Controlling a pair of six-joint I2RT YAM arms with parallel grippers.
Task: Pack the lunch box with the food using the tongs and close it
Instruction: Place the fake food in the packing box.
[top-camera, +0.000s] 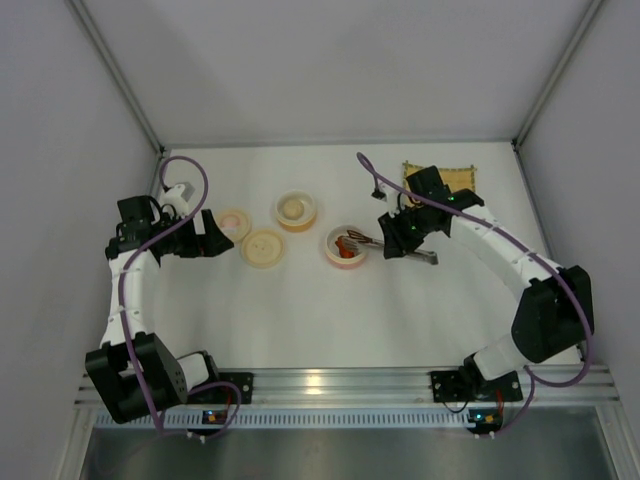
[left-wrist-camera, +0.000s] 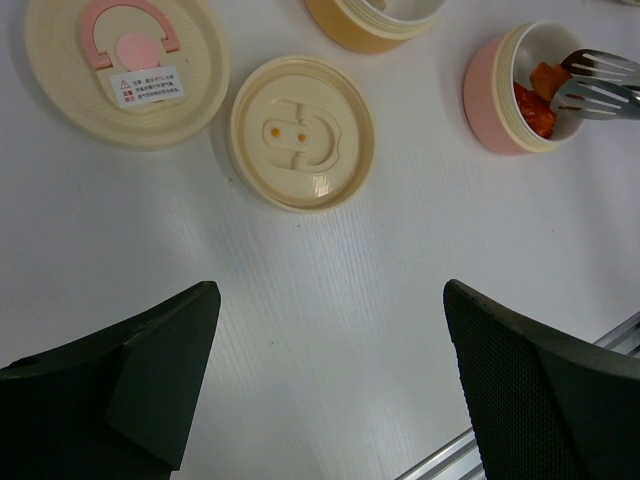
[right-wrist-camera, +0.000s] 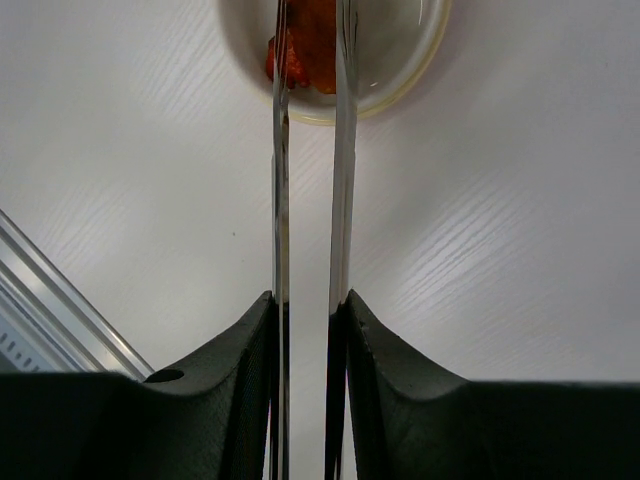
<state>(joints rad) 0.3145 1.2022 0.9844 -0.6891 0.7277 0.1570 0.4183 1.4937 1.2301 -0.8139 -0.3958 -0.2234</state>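
One filling step seems in hand: right fingers (right-wrist-camera: 240, 370) pinch the tongs (right-wrist-camera: 342, 150), tips on red food (left-wrist-camera: 530, 105) inside the pink bowl (left-wrist-camera: 482, 95); next needs a gentle release. Left fingers (left-wrist-camera: 160, 350) stand spread.

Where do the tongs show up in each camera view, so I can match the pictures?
Top external: tongs right of centre, tips in the pink bowl.
Left wrist: top right corner, tips over the same bowl.
Right wrist: centre, two arms running up from the right gripper.
Shared landmark: the pink bowl holding red-orange food.
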